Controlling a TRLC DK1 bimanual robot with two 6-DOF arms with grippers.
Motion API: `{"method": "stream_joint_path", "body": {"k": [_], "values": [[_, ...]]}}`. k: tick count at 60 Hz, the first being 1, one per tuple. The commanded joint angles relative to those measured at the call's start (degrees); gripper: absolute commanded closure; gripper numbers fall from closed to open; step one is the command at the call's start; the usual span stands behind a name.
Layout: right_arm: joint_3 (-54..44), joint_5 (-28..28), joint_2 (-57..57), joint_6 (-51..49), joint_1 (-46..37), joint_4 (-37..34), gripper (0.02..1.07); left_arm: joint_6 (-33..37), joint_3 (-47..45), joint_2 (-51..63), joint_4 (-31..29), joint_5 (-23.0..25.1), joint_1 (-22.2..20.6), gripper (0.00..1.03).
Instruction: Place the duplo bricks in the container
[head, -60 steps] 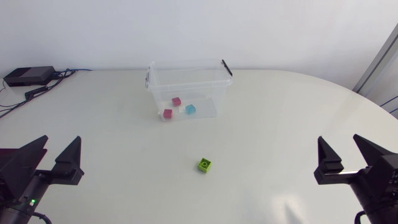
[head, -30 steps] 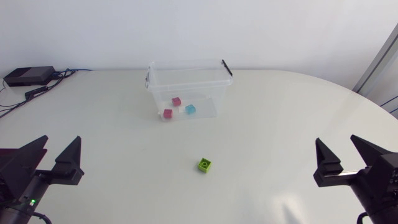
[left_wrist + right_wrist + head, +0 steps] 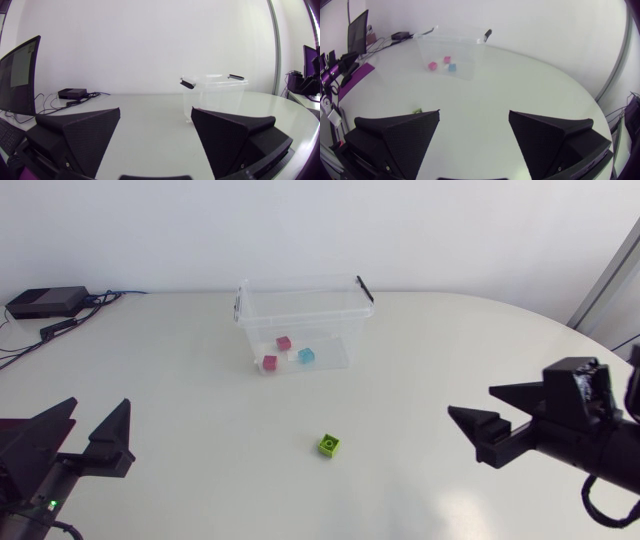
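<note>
A green duplo brick (image 3: 329, 444) lies alone on the white table (image 3: 420, 350), in front of the clear plastic container (image 3: 303, 323). Inside the container sit two pink bricks (image 3: 284, 343) (image 3: 269, 363) and a light blue brick (image 3: 306, 356). My right gripper (image 3: 490, 422) hangs open above the table, well to the right of the green brick, fingers pointing left. In the right wrist view the green brick (image 3: 418, 110) peeks out by one finger (image 3: 400, 137), and the container (image 3: 449, 59) stands far ahead. My left gripper (image 3: 90, 422) is open at the front left, holding nothing; its wrist view shows the container (image 3: 215, 95) ahead.
A black box (image 3: 45, 302) with cables lies at the table's back left corner. The table's rounded edge (image 3: 600, 345) runs behind my right arm.
My right arm has swung in from the right edge toward the middle, and its gripper has turned to point left at the green brick. The left arm and the bricks have stayed put.
</note>
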Motion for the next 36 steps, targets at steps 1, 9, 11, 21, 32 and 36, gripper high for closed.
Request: {"method": "stream_joint_path", "body": {"k": [1,9,11,21,32,36], "values": [[3.62,-0.56,6.97,-2.72,2.74,-2.27,0.07,0.66,-0.8,-0.67,-0.1,-0.32,0.47,0.04],[6.79,-0.47,16.37,-5.62,7.93,-4.11,0.07,0.66,-0.8,-0.67,-0.1,-0.32,0.47,0.04],[7.23,-0.21,17.95,-6.14,8.9,-4.02,0.07,0.66,-0.8,-0.67,-0.1,-0.32,0.47,0.04],[8.54,0.49,26.39,-8.78,12.5,-1.12,0.07,0.66,-0.8,-0.67,-0.1,-0.32,0.47,0.04],[12.32,0.67,35.35,-9.04,15.4,0.99,0.07,0.66,-0.8,-0.67,-0.1,-0.32,0.47,0.04],[13.29,0.84,38.43,-8.78,16.19,1.95,0.07,0.66,-0.8,-0.67,-0.1,-0.32,0.47,0.04]]}}
